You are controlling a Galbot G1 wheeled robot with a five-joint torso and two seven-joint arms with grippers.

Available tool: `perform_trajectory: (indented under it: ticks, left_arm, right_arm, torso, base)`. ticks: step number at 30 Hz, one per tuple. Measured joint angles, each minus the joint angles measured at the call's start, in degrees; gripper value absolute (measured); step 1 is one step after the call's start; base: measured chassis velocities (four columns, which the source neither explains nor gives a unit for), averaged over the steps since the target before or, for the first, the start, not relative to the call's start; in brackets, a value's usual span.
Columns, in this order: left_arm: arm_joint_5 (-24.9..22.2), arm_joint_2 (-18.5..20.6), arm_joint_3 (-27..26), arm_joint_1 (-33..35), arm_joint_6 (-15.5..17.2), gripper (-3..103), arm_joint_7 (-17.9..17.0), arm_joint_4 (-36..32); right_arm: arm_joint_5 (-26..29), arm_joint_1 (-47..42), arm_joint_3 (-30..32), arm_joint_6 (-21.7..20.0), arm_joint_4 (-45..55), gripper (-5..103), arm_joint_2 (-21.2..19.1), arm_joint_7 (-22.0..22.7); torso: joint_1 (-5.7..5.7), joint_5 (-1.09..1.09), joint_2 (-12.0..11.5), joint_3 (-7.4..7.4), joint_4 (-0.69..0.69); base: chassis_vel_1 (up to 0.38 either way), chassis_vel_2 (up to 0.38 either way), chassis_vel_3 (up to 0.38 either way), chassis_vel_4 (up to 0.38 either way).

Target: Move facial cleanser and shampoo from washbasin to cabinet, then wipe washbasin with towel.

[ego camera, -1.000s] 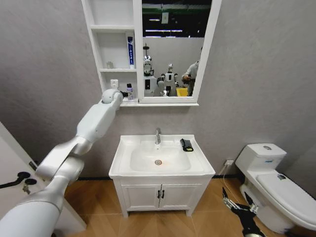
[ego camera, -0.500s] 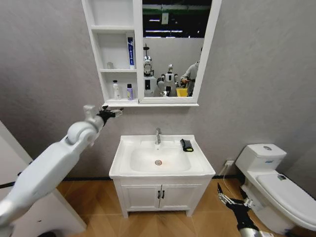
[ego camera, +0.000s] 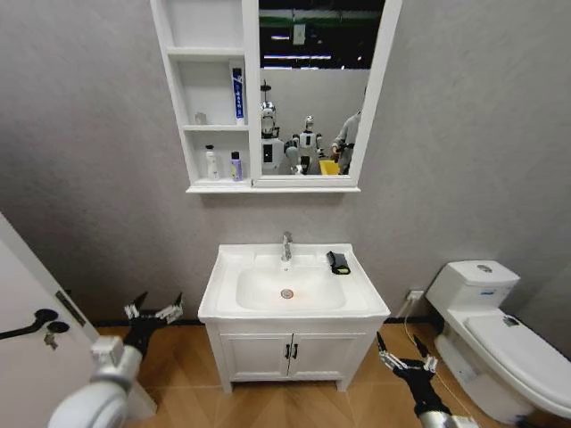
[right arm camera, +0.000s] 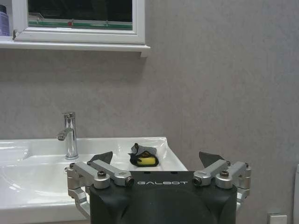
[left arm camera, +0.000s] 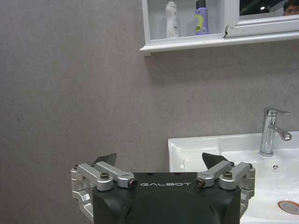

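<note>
Two bottles [ego camera: 221, 165] stand in the cabinet [ego camera: 207, 98]; both tools, left [ego camera: 153, 312] and right [ego camera: 404, 359], hang wide open and empty, so the towel [ego camera: 337, 261] on the washbasin [ego camera: 361, 299] is probably next.

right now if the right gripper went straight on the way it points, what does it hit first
Probably the grey wall behind the wide white ceramic washbasin. The open right gripper points at it, above the small black folded towel; depth is unclear.

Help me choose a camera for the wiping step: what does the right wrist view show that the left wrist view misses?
The right wrist view has the towel lying on the washbasin rim past the tap, with the open right pincer in front. The left wrist view has a white bottle and a purple bottle on the cabinet bottom shelf, beyond the open left pincer. Both share the washbasin, tap and grey wall.
</note>
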Motion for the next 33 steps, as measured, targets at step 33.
perform_trajectory:
  ticks: [33]
  left_arm:
    - [18.21,-15.07,10.19,5.25,-3.33,100,-0.15,-2.31]
  right_arm:
    - [1.68,-1.29,-1.4,-5.4,6.6,100,-0.63,-0.77]
  torso:
    - [0.02,-0.04,-0.01,0.02,-0.02]
  base:
    - [-0.081,0.081,0.091,-0.087]
